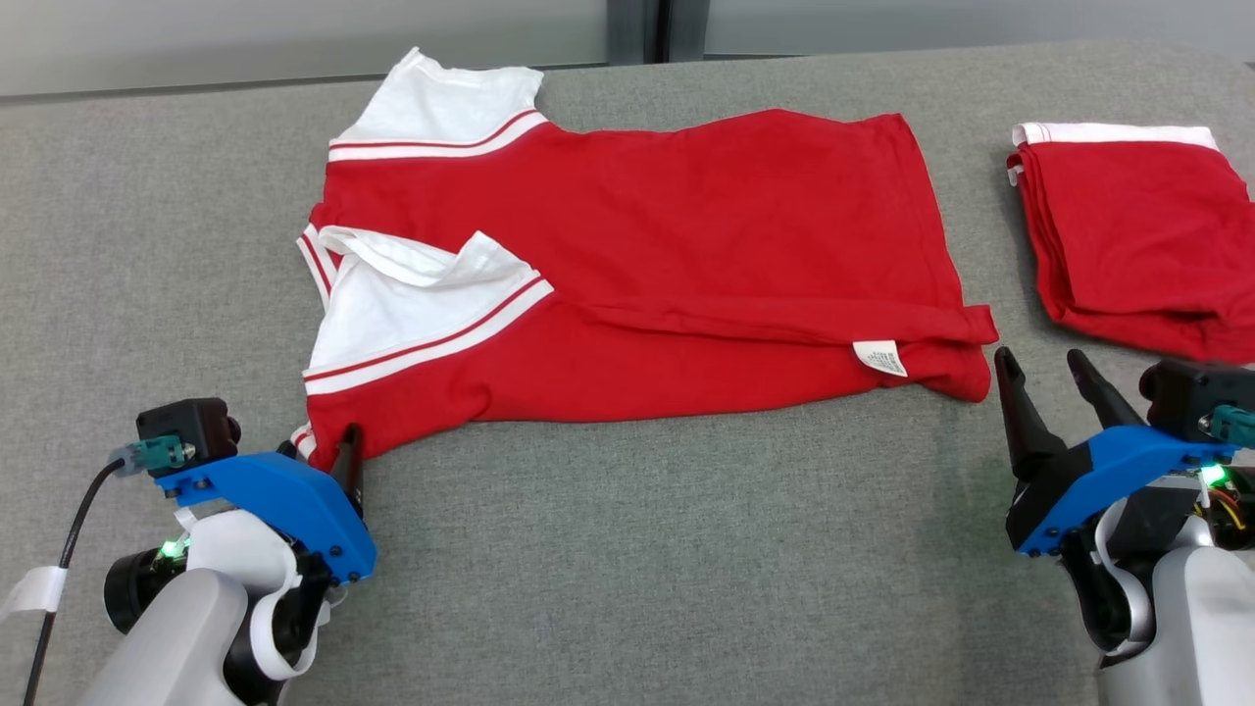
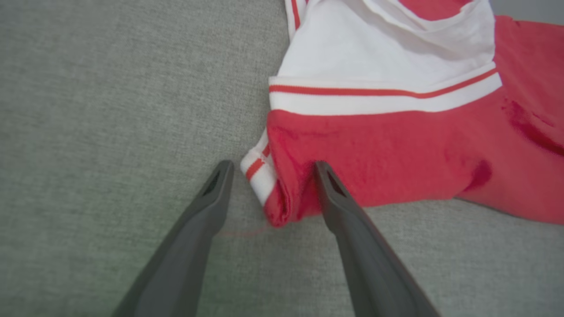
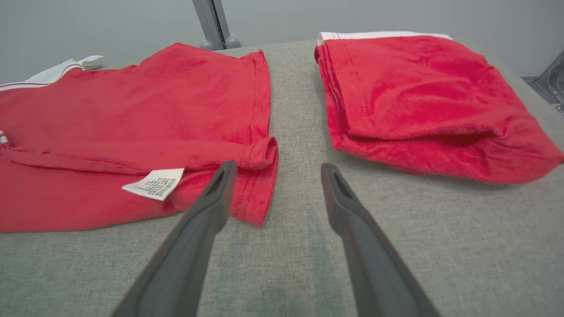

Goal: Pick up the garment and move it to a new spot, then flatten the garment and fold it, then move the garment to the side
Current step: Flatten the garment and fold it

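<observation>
Both wide open, empty: left pincer straddles sleeve-end corner of garment, right pincer just beside hem corner. Long axis runs left-right along bench.

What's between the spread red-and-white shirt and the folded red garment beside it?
Bare grey fabric tabletop, plain in the right wrist view; the open right gripper points into that gap.
</observation>
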